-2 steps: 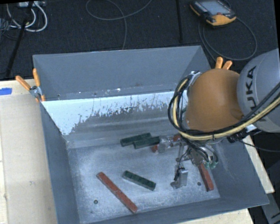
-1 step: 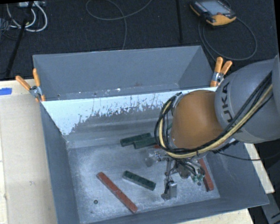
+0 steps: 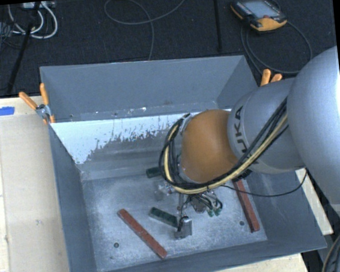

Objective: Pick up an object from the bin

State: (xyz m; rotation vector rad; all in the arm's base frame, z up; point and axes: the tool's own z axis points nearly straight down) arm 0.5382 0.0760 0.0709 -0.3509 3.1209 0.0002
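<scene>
Low over the floor of the grey bin (image 3: 104, 199), near its middle: gripper (image 3: 182, 221) right beside the end of a small dark green bar (image 3: 161, 215), with a brown stick (image 3: 142, 233) lying near on the view's left and a second brown stick (image 3: 247, 206) by the right wall. Cannot tell whether claw stands apart or together. Looks light, stiff and flat; probably best pinched across the narrow width, near mid-length, to avoid tipping.

A single camera is looking down on the grey bin (image 3: 104, 199) from above, tilting slightly from the near side, so its far wall (image 3: 141, 87) is facing the lens in the upper middle. The arm (image 3: 290, 132) is coming in large from the frame's right.
</scene>
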